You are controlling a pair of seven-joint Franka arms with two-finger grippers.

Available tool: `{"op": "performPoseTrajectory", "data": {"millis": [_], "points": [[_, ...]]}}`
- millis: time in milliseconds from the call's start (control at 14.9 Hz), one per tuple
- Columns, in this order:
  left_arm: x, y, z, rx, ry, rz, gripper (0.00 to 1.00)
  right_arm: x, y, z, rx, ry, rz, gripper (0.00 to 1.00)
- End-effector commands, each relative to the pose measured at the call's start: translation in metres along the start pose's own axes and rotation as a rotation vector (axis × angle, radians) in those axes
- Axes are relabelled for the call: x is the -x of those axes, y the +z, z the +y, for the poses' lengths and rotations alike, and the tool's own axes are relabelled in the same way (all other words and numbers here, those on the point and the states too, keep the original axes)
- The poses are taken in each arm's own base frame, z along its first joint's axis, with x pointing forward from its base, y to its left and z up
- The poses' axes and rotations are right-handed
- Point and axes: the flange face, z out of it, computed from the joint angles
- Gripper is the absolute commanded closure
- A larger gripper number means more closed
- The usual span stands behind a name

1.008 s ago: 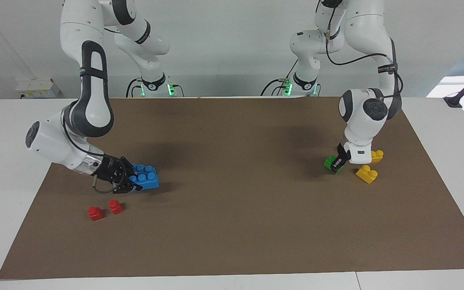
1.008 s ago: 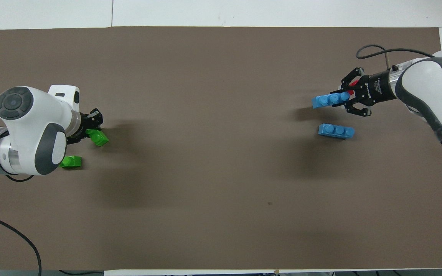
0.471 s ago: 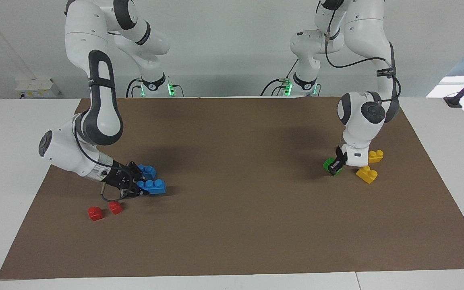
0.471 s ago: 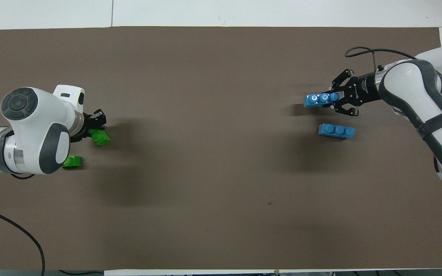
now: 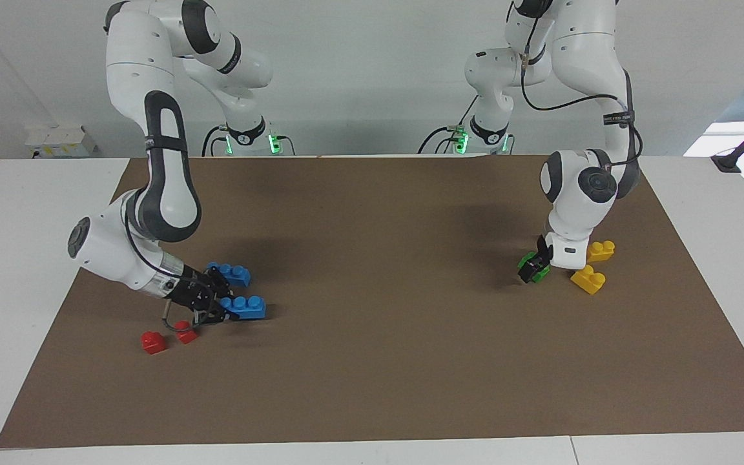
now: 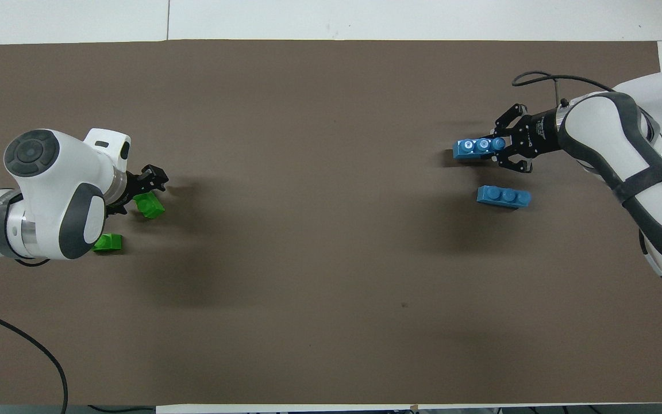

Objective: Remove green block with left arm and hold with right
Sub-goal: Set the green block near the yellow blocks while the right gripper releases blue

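Two green blocks lie near the worktop's edge at the left arm's end; in the facing view the left gripper (image 5: 532, 269), jaws spread, straddles one green block (image 5: 537, 265), a light, rigid, slick brick best pinched across its flat sides. Overhead, that green block (image 6: 148, 206) sits at the left gripper (image 6: 146, 185), while the right gripper (image 6: 503, 150) is clamped on a blue brick (image 6: 477, 148).

Left gripper (image 6: 150, 187) open over green block (image 6: 148, 205).
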Motion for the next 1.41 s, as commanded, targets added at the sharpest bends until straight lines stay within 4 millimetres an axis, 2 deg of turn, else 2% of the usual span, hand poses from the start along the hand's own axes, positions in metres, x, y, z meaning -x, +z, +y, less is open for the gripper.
{"op": "performPoseTrajectory", "data": {"millis": [0, 269, 605, 739, 874, 1076, 1143, 1210, 1277, 1345], "points": [[-0.004, -0.048, -0.002, -0.008, 0.009, -0.01, 0.0, 0.0, 0.013, -0.003, -0.008, 0.027, -0.011, 1.0], [-0.022, -0.116, 0.003, 0.014, 0.008, 0.03, 0.0, 0.0, 0.015, -0.004, -0.018, 0.026, -0.005, 1.0], [-0.032, -0.184, 0.003, 0.008, 0.23, 0.036, 0.0, 0.0, 0.017, -0.004, -0.016, 0.027, -0.006, 1.0], [-0.023, -0.209, -0.001, 0.009, 0.272, 0.05, 0.0, -0.001, 0.02, -0.001, -0.011, 0.026, -0.006, 1.0], [-0.006, -0.233, -0.008, 0.003, 0.319, 0.056, 0.0, -0.002, 0.021, 0.0, -0.008, 0.026, -0.004, 1.0], [0.011, -0.256, -0.022, -0.006, 0.383, 0.037, 0.0, -0.002, 0.021, 0.0, -0.008, 0.021, -0.004, 1.0], [0.016, -0.26, -0.026, 0.004, 0.392, 0.033, 0.0, -0.004, 0.021, 0.001, -0.005, 0.015, -0.004, 0.87], [0.021, -0.26, -0.029, 0.006, 0.399, 0.031, 0.0, -0.003, 0.02, 0.0, -0.004, 0.01, -0.005, 0.34], [0.027, -0.259, -0.032, 0.004, 0.414, 0.03, 0.0, 0.002, 0.017, 0.0, -0.006, 0.005, -0.005, 0.1], [0.034, -0.259, -0.035, 0.0, 0.428, 0.029, 0.0, 0.007, 0.012, -0.002, -0.012, 0.002, -0.004, 0.01]]}}
